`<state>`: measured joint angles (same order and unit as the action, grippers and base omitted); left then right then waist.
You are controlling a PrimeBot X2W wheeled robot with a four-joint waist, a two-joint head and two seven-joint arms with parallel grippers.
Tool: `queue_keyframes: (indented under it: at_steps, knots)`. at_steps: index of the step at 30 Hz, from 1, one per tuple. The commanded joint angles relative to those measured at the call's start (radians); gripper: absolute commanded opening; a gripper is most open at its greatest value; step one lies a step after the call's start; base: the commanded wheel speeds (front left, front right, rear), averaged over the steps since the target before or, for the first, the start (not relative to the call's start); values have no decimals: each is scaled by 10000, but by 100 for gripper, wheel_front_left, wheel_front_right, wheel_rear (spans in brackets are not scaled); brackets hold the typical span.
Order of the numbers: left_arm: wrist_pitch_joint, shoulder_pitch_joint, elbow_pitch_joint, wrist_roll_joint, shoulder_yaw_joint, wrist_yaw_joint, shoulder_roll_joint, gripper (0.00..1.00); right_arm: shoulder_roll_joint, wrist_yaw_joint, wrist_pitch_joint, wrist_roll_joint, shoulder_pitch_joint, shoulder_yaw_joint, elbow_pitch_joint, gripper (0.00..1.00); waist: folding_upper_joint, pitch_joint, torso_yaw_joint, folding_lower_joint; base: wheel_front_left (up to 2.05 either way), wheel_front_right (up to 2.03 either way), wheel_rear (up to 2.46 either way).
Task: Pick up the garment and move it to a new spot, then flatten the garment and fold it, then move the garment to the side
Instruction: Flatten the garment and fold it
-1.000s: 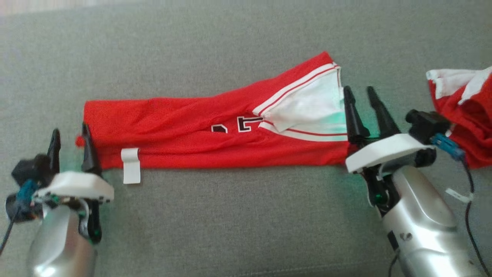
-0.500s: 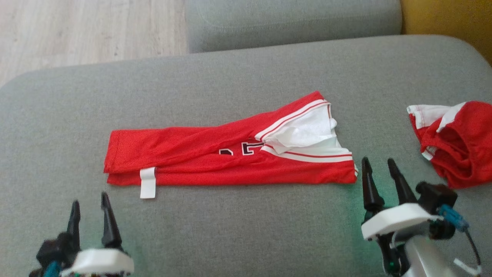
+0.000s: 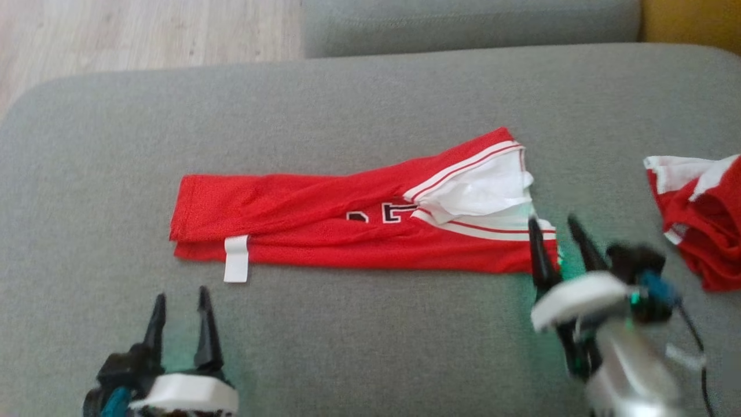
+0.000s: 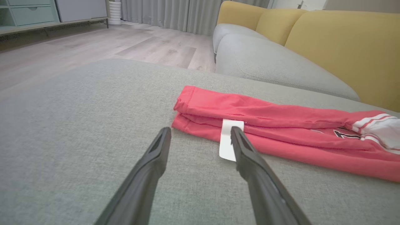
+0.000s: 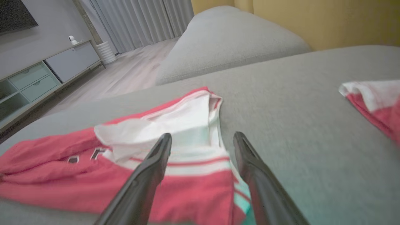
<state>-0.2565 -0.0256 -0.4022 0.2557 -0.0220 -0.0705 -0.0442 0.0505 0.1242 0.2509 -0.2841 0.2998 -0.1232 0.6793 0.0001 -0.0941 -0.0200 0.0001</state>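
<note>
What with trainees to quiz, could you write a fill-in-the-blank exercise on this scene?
1. The folded red jersey shirt lies on a ____ fabric sofa cushion.
2. The small white ____ at its hem lies just ahead of the left end effector.
3. The right end effector stands ____ over the shirt's white-sleeved end.
Missing words: grey; tag; open.

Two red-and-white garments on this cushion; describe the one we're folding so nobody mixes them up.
Mid grey cushion, the garment lies as a long red folded strip. Unlike the crumpled pile at the right edge, it shows black lettering and a white hem tag.
</note>
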Motion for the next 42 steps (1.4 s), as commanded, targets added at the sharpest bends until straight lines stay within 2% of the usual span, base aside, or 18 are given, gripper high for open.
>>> queue_keyframes:
  at_steps: [1, 8, 14, 15, 16, 20, 23, 28, 33, 37, 42]
  knots:
    - [-53, -483, 250, 66, 161, 30, -62, 100, -2, 65, 108, 171, 809, -220, -109, 100, -1, -260, -224, -1, 0, 0, 0]
    - [-53, -1005, 53, 455, -568, -26, -61, 100, -2, 65, 69, 922, 2810, 626, 2728, 100, -1, -952, -906, -1, 0, 0, 0]
    - [-53, -1209, -34, 576, -784, 14, -61, 100, 15, 65, -93, 1692, 3258, 1571, 4883, 100, -1, -1158, -1212, -1, 0, 0, 0]
    - [-53, -1199, -24, 581, -749, 22, -61, 100, 9, 65, -121, 1658, 3225, 1595, 5118, 62, -1, -1163, -1191, -1, 0, 0, 0]
    - [-53, -1177, -21, 580, -710, 23, -61, 100, 5, 65, -133, 1465, 3192, 1534, 5297, 0, -1, -1155, -1168, -1, 0, 0, 0]
    - [-53, -1071, -110, 589, -613, 10, -61, 100, 1, 65, 3, 770, 3089, 1133, 5404, 0, -1, -1049, -918, -1, 0, 0, 0]
    - [-53, -1058, -128, 609, -666, -33, -61, 100, 160, 65, 91, 770, 3101, 1449, 5074, 0, -1, -918, -698, -1, 0, 0, 0]
    - [-53, -1032, -95, 768, -743, -2, -61, 100, 1019, 65, 104, 1145, 2939, 2403, 3446, 0, -1, -674, -393, -1, 0, 0, 0]
    - [-53, -889, -133, 844, -771, -7, -61, 100, 944, 65, 106, 1522, 2988, 2632, 2394, 0, -1, -480, -263, -1, 0, 0, 0]
    - [-53, -799, -225, 923, -947, -46, -61, 100, 345, 65, 107, 1175, 2999, 1795, 1367, 0, -1, -403, -377, -1, 0, 0, 0]
    - [-53, -838, -385, 1036, -1310, -84, -61, 100, 24, 65, 107, -210, 2786, -261, 688, 0, -1, -368, -965, -1, 0, 0, 0]
